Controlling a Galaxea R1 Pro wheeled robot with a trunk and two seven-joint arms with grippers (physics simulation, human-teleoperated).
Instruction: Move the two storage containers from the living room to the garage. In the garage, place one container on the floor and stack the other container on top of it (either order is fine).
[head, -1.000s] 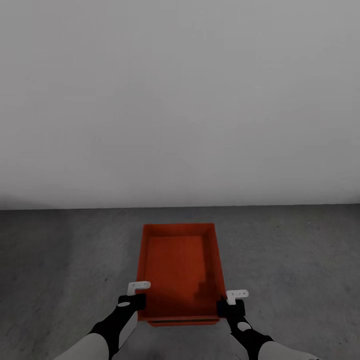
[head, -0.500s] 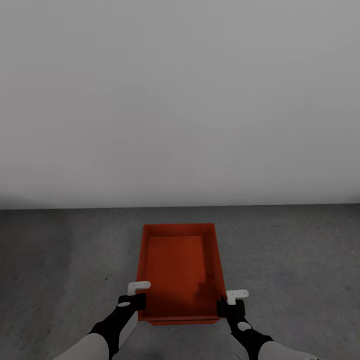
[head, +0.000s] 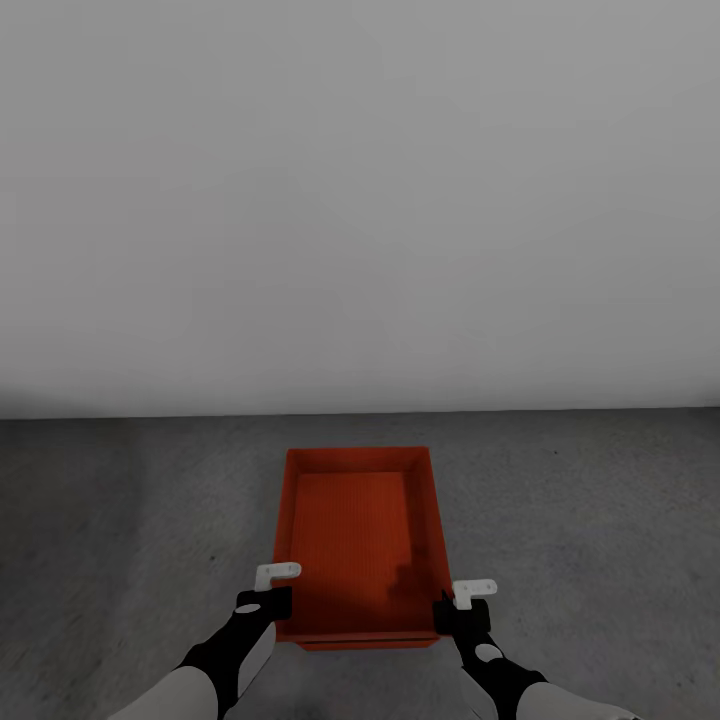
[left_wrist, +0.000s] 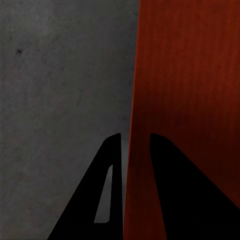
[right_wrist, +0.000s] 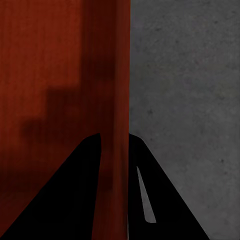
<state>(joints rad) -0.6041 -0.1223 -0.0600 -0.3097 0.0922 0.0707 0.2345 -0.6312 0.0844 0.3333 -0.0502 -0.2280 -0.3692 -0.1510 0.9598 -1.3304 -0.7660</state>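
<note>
The bin (head: 360, 540) is held at 6 o'clock above the floor (head: 120, 500), near the wall (head: 360, 200). The left gripper (head: 272, 600) and right gripper (head: 462, 606) each pinch a side wall, one finger inside, one outside, likely for a level carry.

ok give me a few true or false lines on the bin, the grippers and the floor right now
1. The left gripper straddles the bin's side wall. True.
2. The bin holds a blue ball. False: it is empty, showing a ribbed bottom.
3. The floor is light wood plank. False: it is dark grey concrete.
4. The right gripper has one finger inside the bin and one outside. True.
5. A pale grey wall stands behind the bin. True.
</note>
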